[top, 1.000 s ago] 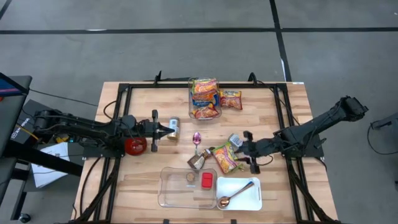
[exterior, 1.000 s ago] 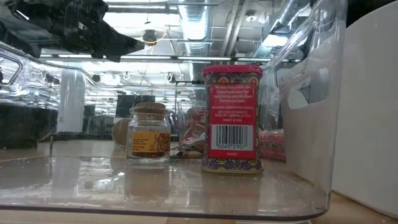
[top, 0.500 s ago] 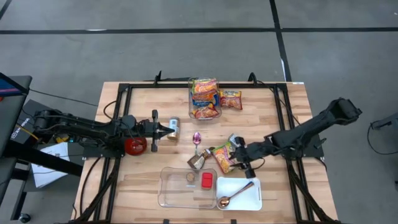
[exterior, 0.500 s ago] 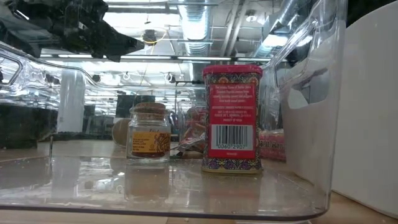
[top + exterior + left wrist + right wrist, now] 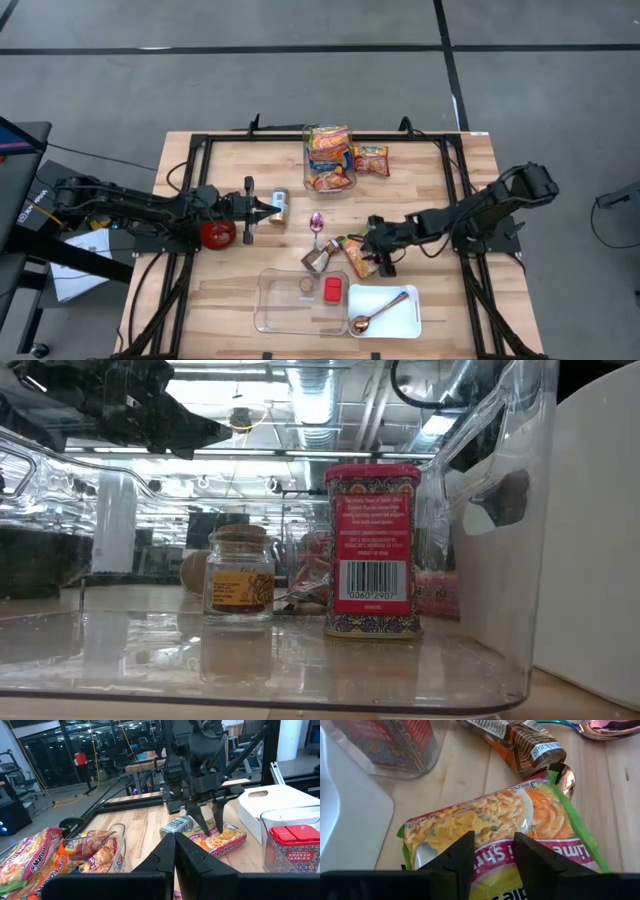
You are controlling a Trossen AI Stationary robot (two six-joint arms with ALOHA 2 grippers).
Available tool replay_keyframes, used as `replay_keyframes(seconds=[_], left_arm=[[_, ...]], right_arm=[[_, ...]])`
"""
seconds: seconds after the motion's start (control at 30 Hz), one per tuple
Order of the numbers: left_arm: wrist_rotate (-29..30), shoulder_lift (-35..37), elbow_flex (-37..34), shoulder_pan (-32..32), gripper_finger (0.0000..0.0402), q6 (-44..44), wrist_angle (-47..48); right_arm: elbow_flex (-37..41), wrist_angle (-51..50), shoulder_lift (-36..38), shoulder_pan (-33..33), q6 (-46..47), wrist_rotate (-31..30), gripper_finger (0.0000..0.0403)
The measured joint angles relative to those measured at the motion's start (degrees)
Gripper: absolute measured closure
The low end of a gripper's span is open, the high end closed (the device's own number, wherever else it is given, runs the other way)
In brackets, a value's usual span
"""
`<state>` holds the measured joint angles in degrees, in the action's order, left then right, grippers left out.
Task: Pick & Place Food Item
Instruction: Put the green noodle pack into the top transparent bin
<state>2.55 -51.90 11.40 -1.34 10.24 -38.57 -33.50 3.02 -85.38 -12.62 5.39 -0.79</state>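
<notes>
High view: wooden table (image 5: 240, 290). The left gripper (image 5: 268, 208) is held well above the table at table left, fingers together, tip just beside a small can (image 5: 280, 204); a red round object (image 5: 217, 234) sits beside that arm. The right gripper (image 5: 374, 252) reaches in from the right and is over the noodle packet (image 5: 357, 255), which lies flat at table centre, just above the clear bin (image 5: 300, 301) and white tray (image 5: 385, 310). A copper spoon (image 5: 377, 313) lies on the tray. A pink spoon (image 5: 317, 225) and a tipped spice jar (image 5: 318, 260) are just left of the packet. A clear container of more packets (image 5: 329, 157) stands at the far edge.

Low view: seen from inside the clear bin; red paprika tin (image 5: 373, 550) and small cork-lidded jar (image 5: 240, 574) stand upright, apart (both grippers are partly visible here).

Left wrist view: own fingers closed to a point. Beyond them the right gripper (image 5: 209, 822) has its fingers apart and pointing down, tips at the noodle packet (image 5: 220, 837).

Right wrist view: fingers (image 5: 456, 855) parted over the noodle packet (image 5: 485, 827), not clamped on it; whether they touch it I cannot tell.
</notes>
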Motion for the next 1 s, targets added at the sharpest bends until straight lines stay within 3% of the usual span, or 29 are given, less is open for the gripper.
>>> replay_keyframes(seconds=[0.53, 1.0], left_arm=[[0.0, 0.0, 0.0, 0.0, 0.0402, 0.0, -0.2], [0.0, 0.0, 0.0, 0.0, 0.0402, 0.0, -0.2]], right_arm=[[-0.2, -0.6, -0.8, 0.5, 0.2, 2.3, 0.0281], [0.0, -1.2, -0.6, 0.5, 0.8, 2.3, 0.0396]])
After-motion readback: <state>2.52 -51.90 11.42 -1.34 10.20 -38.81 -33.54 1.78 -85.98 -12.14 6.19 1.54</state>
